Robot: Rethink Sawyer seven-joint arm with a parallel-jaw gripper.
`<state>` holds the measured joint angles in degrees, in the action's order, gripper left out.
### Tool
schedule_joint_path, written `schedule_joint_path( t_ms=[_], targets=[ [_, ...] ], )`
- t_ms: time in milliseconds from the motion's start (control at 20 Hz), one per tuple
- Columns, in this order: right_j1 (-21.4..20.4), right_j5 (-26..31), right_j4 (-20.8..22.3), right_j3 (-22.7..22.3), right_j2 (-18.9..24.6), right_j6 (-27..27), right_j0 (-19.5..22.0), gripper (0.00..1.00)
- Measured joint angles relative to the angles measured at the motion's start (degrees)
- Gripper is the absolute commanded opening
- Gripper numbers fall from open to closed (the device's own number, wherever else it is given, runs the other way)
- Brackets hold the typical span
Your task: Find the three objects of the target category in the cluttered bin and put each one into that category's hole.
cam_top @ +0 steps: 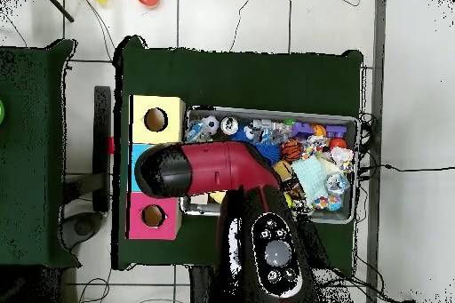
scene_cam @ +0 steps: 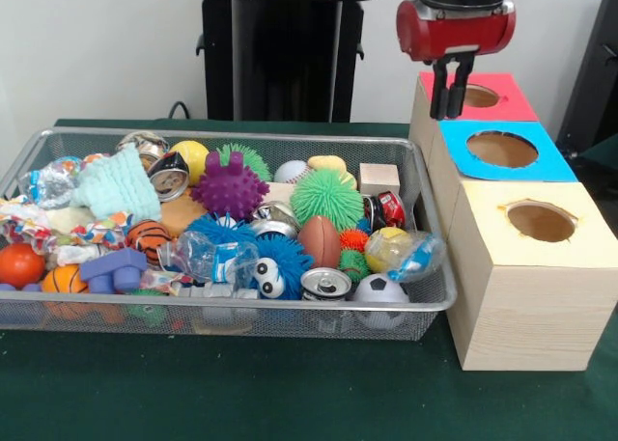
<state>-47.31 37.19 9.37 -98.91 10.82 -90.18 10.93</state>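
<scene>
The wire-mesh bin (scene_cam: 425,306) is full of toys. One clear wrinkly bottle (scene_cam: 208,258) with a blue-and-white label lies at the front middle. A second (scene_cam: 406,253) lies at the front right corner. A third (scene_cam: 48,182) lies at the far left. The red-faced hole (scene_cam: 480,96) is the farthest on the pale wooden box; it also shows in the overhead view (cam_top: 153,216). My gripper (scene_cam: 450,101) hangs above the blue face's left edge, its fingers close together with nothing between them. In the overhead view the arm's red head (cam_top: 164,171) hides the gripper.
The blue-faced hole (scene_cam: 502,149) and the yellow-faced hole (scene_cam: 541,221) sit nearer the camera on the same box. Metal cans (scene_cam: 325,284), spiky balls (scene_cam: 230,185), a mini football (scene_cam: 319,240), a soccer ball (scene_cam: 379,291) and a wooden cube (scene_cam: 379,179) crowd the bin.
</scene>
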Motion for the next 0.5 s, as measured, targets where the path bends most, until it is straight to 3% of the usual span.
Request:
schedule_joint_path(
  t_ms=[500],
  targets=[
    [1.60,-0.02,-0.73,-1.96,0.00,0.00,-0.29,0.00]
  ],
)
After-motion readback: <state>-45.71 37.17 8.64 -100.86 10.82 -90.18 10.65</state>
